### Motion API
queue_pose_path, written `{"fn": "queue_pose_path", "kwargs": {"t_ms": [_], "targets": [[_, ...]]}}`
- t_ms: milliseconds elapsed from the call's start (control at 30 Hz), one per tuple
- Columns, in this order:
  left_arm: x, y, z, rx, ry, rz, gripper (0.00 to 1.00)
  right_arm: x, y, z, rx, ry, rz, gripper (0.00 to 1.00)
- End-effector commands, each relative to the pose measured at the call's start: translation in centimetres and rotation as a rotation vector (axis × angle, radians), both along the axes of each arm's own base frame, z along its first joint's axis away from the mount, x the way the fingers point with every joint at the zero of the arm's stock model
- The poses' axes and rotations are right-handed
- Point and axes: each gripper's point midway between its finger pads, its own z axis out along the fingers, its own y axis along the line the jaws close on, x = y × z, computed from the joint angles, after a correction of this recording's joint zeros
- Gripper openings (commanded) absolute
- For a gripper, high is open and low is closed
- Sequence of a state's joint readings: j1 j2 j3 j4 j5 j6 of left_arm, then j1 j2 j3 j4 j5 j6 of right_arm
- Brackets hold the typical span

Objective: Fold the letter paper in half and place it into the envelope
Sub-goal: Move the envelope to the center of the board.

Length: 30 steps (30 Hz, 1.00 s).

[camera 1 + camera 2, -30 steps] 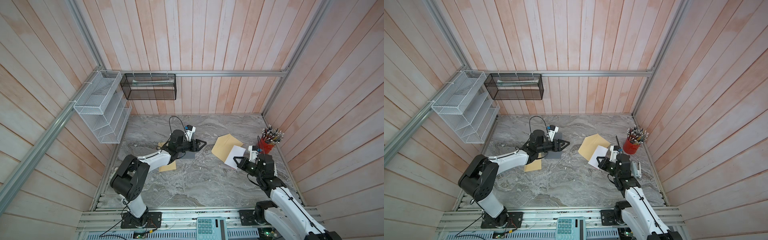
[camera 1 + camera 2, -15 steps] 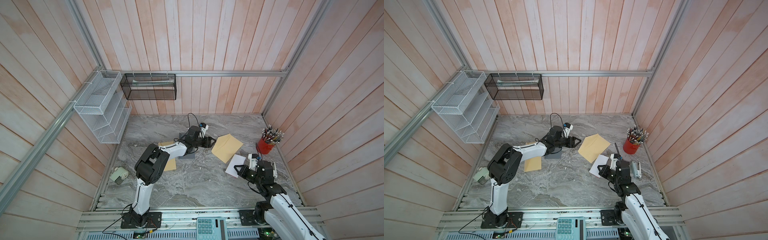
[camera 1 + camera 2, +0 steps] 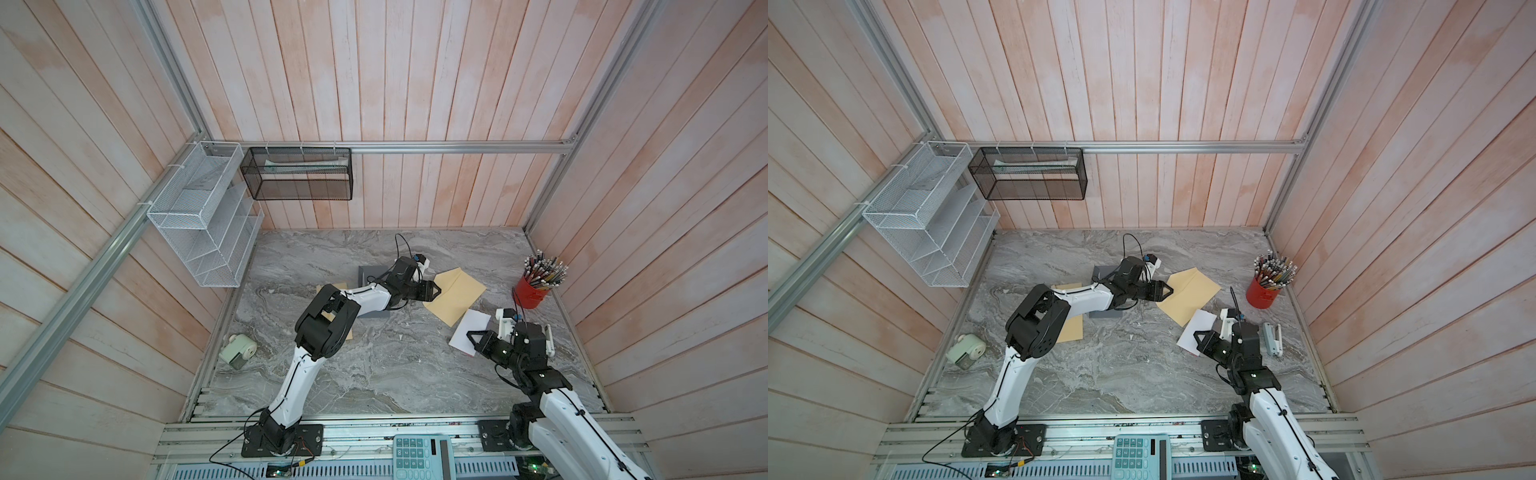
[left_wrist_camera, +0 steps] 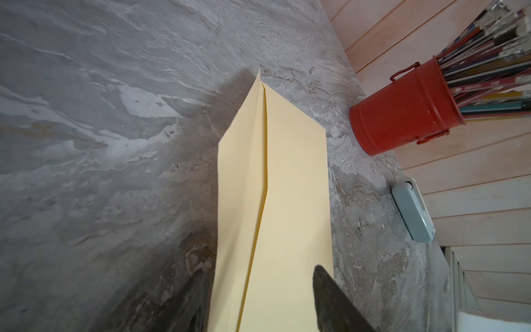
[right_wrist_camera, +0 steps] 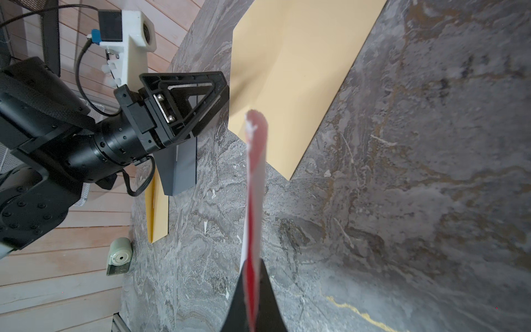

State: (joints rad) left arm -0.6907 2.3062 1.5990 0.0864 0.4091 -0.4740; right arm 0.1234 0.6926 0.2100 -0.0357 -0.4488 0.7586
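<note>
Entry, insertion step pending: folded letter paper (image 3: 466,330) is held edge-on in the fully closed right gripper (image 3: 471,338), just beside the flat envelope (image 3: 457,293), whose corner is straddled by the half-open, empty-fingered left gripper (image 3: 436,289); flap-lifting is judged required next.

L arm (image 3: 365,297) & R arm (image 3: 573,424): white link shells, black joint housings, black base plates (image 3: 282,436). Thin black cables run along the links. L gripper (image 5: 224,99): black triangle-frame fingers, silver screws at the root. Wrist cam mount (image 5: 129,28) is white w/ blue plug.
</note>
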Motion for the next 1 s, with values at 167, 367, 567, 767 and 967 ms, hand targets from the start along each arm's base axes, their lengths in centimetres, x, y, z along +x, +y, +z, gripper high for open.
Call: {"fn": "queue_pose_path", "kwargs": {"t_ms": [167, 367, 567, 767, 967], "targets": [[0.4, 0.0, -2.5, 0.052, 0.046, 0.007, 0.51, 0.1, 0.1, 0.0, 0.02, -0.01, 0.002, 0.0], [-1.1, -0.8, -3.1, 0.045, 0.073, -0.034, 0.32, 0.3, 0.2, 0.3, 0.018, -0.014, 0.004, 0.0], [-2.6, -0.2, -2.6, 0.033, 0.081, -0.053, 0.0, 0.7, 0.2, 0.9, 0.008, -0.028, 0.01, 0.0], [-4.1, 2.0, 0.8, 0.04, -0.016, -0.077, 0.0, 1.3, 0.1, 2.1, -0.022, -0.054, 0.016, 0.0], [-6.8, 5.8, 1.9, 0.119, -0.054, -0.074, 0.0, 1.6, 0.1, 2.9, -0.038, -0.066, 0.029, 0.0]]}}
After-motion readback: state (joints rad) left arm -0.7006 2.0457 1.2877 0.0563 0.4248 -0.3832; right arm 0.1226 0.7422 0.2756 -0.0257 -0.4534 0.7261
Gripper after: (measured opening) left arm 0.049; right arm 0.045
